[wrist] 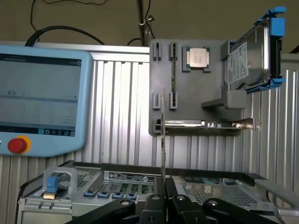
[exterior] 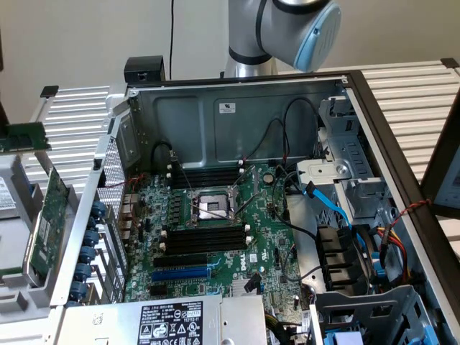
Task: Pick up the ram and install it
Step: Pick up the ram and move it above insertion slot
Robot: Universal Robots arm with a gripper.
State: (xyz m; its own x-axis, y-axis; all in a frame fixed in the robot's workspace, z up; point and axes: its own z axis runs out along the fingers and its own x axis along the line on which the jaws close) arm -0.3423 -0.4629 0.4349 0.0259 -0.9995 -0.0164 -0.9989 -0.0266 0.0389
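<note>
In the wrist view my gripper [wrist: 162, 199] is shut on the ram [wrist: 162, 140], which I see edge-on as a thin stick rising from between the black fingers [wrist: 153, 205]. Beyond it lie the open computer case's edge [wrist: 140, 179] and a grey parts holder [wrist: 187, 84]. In the exterior view the motherboard [exterior: 215, 230] lies open in the case, with black memory slots [exterior: 205, 241] on the near side of the processor socket [exterior: 212, 208] and more slots [exterior: 205, 176] on the far side. The arm's elbow [exterior: 302, 29] hangs above the case's back wall.
The holder carries a processor chip [wrist: 196, 57], a hard drive [wrist: 250, 53] and an expansion card [wrist: 205, 123], the card also seen upright [exterior: 47, 215] at the exterior view's left. A teach pendant [wrist: 39, 98] lies on the slatted table. Cables [exterior: 345, 237] and a drive cage crowd the exterior view's right.
</note>
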